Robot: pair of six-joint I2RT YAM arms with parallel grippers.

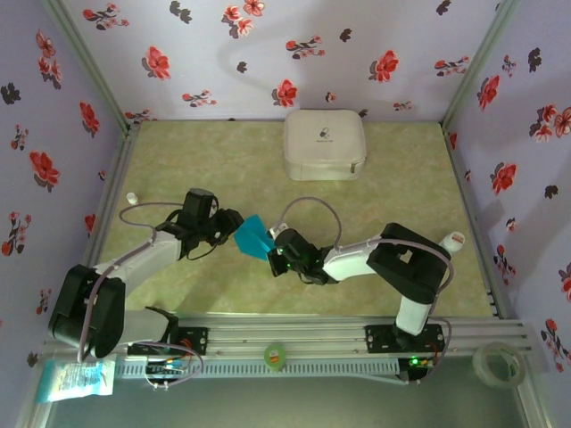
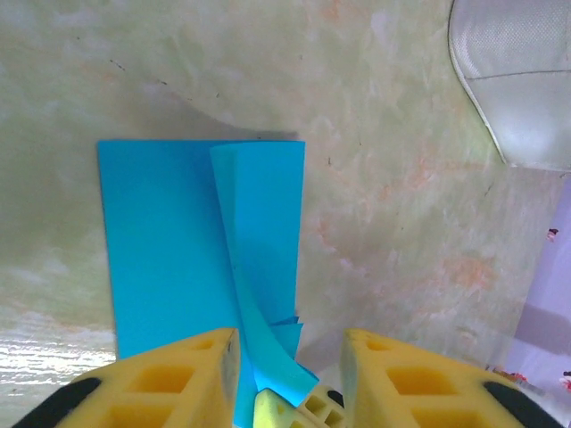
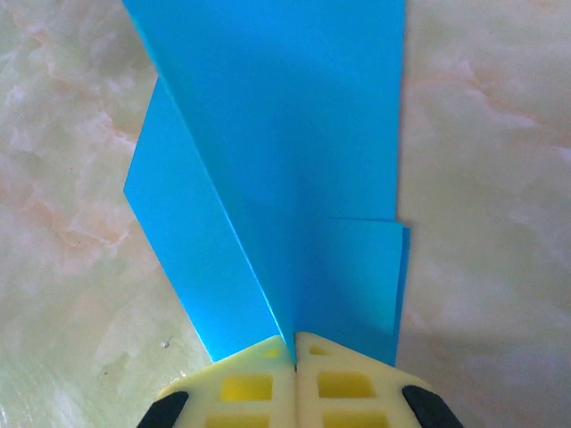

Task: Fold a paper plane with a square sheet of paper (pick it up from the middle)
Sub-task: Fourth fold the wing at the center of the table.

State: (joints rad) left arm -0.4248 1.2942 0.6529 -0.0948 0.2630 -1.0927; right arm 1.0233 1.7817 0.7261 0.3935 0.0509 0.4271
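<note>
- Sheet of thin, folded turquoise-blue paper [image 3: 285, 134] sits clamped in right gripper [image 3: 294, 343], fanning out ahead of its fingertips.
- Left gripper [image 2: 290, 343] is unclenched, jaws apart; the sheet's raised fold stands beyond them, seemingly untouched.

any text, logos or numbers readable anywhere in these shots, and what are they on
No text can be read in any view.
white case: a small dark mark on its lid, too small to read.
pale packet at the near left corner: bluish print, too blurred to read.
blue paper: plain, unmarked.
</note>
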